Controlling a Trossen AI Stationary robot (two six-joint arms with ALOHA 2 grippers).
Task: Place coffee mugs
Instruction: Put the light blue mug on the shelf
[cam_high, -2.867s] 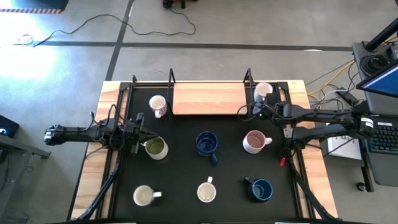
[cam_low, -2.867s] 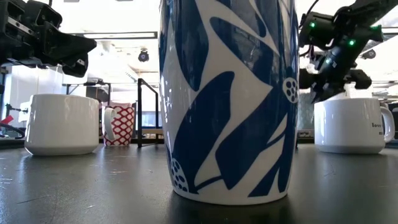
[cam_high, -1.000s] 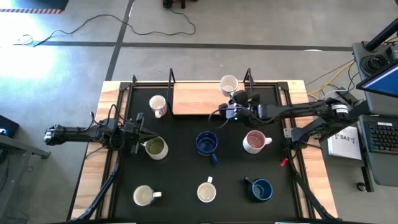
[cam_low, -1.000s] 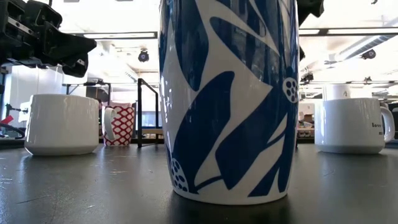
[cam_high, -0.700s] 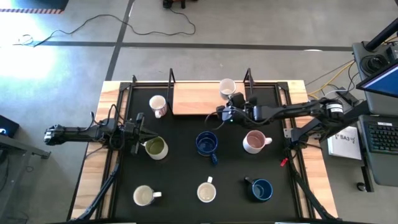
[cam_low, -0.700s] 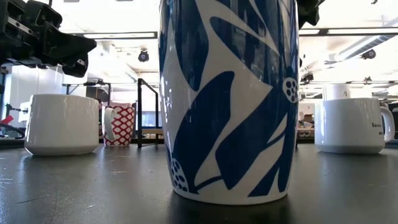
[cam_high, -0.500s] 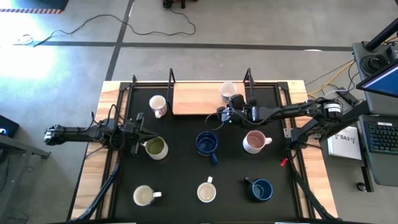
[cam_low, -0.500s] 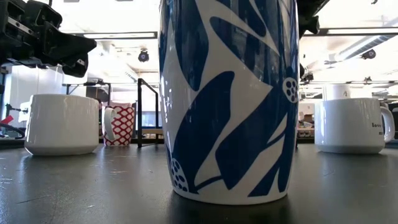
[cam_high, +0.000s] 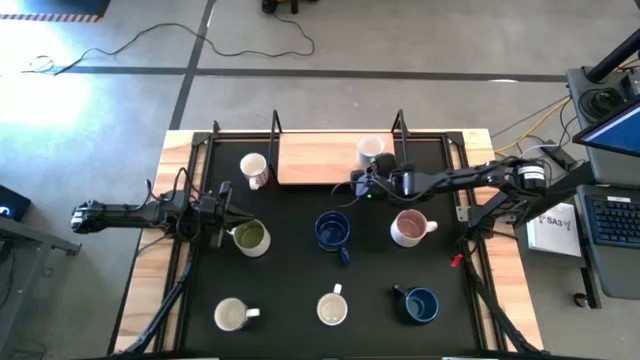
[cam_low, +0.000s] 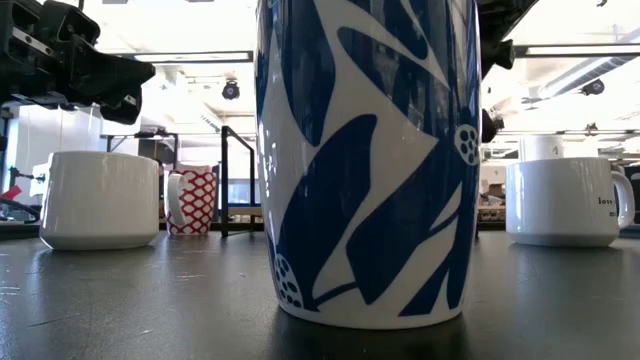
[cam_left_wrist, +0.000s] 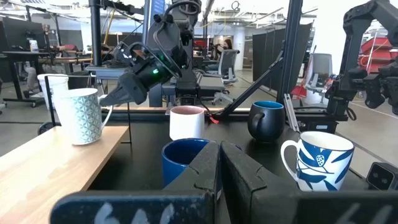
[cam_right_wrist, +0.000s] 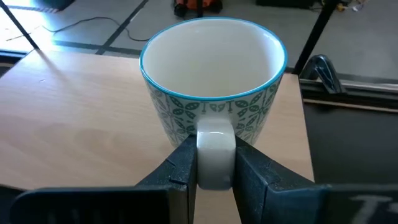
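Note:
A white mug with a teal leaf pattern (cam_high: 371, 150) stands upright at the right end of the wooden board (cam_high: 315, 160); my right gripper (cam_high: 372, 174) is shut on its handle. Seven more mugs stand on the black mat: white with red print (cam_high: 254, 170), olive-green (cam_high: 250, 238), dark blue (cam_high: 332, 230), pinkish (cam_high: 409, 227), two cream ones (cam_high: 232, 315) (cam_high: 332, 308) and another dark blue one (cam_high: 420, 305). My left gripper (cam_high: 228, 212) is shut and hovers just left of the olive-green mug, touching nothing. My right gripper pinches the patterned mug's handle (cam_right_wrist: 216, 140) between its two fingers (cam_right_wrist: 184, 163), slanting down from the table's right side. The mug stays upright, mouth up. Its base (cam_left_wrist: 81, 140) is on the board or just above it; which, I cannot tell.
Two black metal uprights (cam_high: 275, 125) (cam_high: 400, 122) stand at the board's far corners. A blue-and-white leaf mug (cam_low: 365, 160) fills the low view. Bare mat lies between the mug rows. A monitor and papers sit off the table's right side.
My right arm has carried the patterned mug from the far right of the table leftward over the board's right end, then drawn it a little toward the near edge and lowered it. The gripper has stayed shut on the handle. The left arm has kept still.

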